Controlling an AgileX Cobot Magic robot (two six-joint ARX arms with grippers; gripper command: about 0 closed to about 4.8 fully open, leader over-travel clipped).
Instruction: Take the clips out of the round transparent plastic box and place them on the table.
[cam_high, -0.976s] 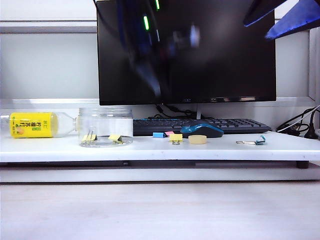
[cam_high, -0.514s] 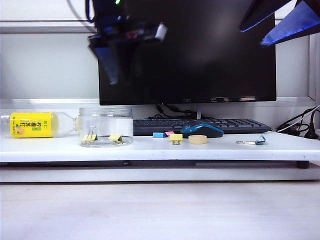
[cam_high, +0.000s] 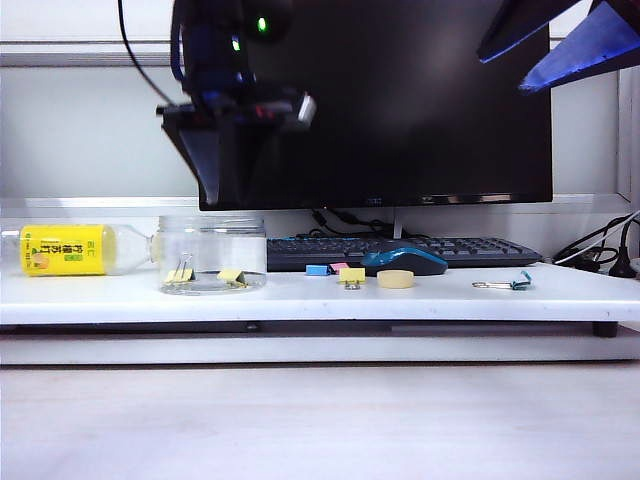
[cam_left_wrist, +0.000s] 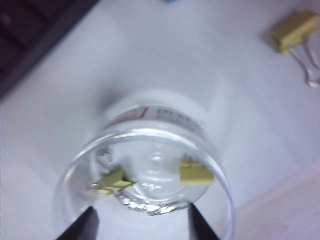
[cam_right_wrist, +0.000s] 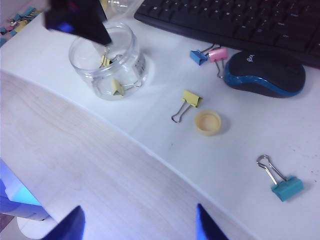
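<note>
With the left gripper (cam_high: 233, 180) spread wide just above the clear box (cam_high: 211, 254) on the table (cam_high: 300, 296), a finger could catch its rim and tip out the 2 clips (cam_left_wrist: 150, 179) inside, while the right gripper (cam_right_wrist: 137, 222) hangs open, far off.

Left tool (cam_left_wrist: 141, 224) over the jar mouth.
I see my spread fingertips above the round transparent plastic box (cam_left_wrist: 145, 175), clips (cam_left_wrist: 196, 174) inside, more on the bench (cam_left_wrist: 150, 55).

The light is bright and even. My left wrist view is soft and blurry, and the white tabletop (cam_left_wrist: 150, 55) looks washed out.
</note>
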